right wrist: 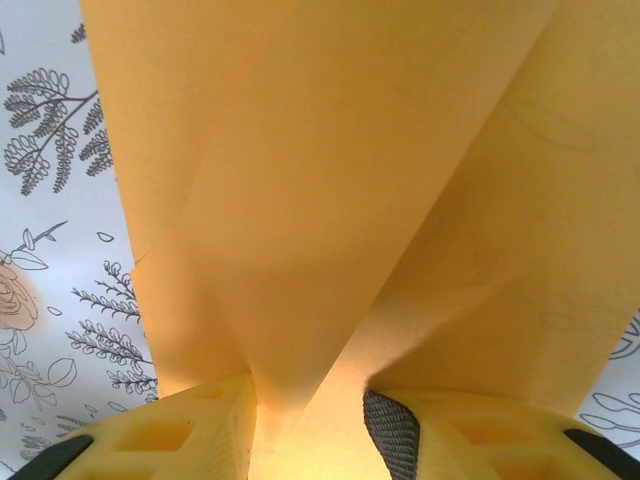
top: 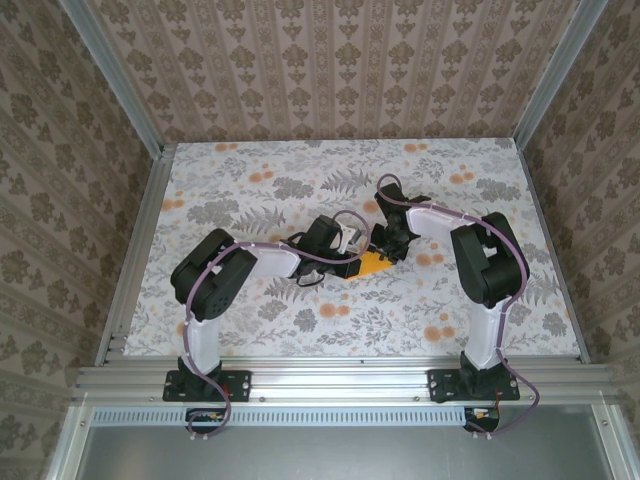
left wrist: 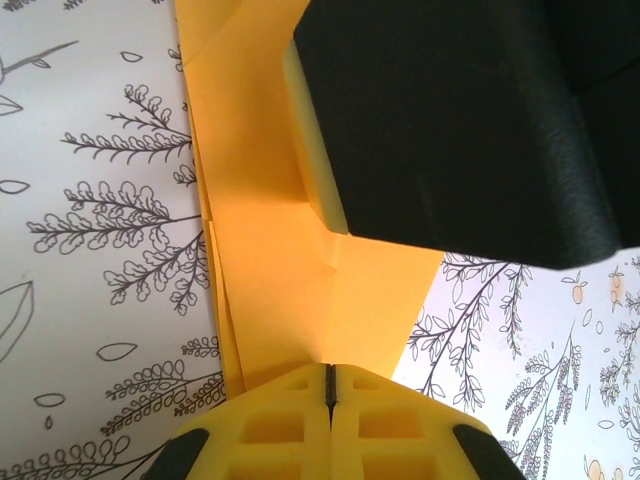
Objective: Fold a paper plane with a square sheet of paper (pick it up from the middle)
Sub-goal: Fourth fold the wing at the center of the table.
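The sheet of paper [top: 372, 266] is lying near the middle of the table [top: 250, 190], already creased into a smaller orange-yellow shape with several folded layers. It is sitting right between my 2 claws. In the overhead view, a pointed corner of it is sticking out toward the near edge of the table.

My left claw [left wrist: 328, 388] is reaching in from the left and pressing its 2 yellow fingers [left wrist: 270, 425] flat together. The near edge of the paper is running straight into the seam between them, so I am pinching the paper there. From that pinch a crease is running up the sheet toward the black body of my right claw [right wrist: 310, 425], which is hanging just over the far part of the paper.

My right claw is standing partly wide. Its 2 fingers are apart, and a raised fold of the paper is dropping into the gap between them. Whether the dark pad [right wrist: 392, 440] is actually pressing on that fold, I cannot tell. The flowered cloth [left wrist: 100, 200] is showing on both sides of the paper.
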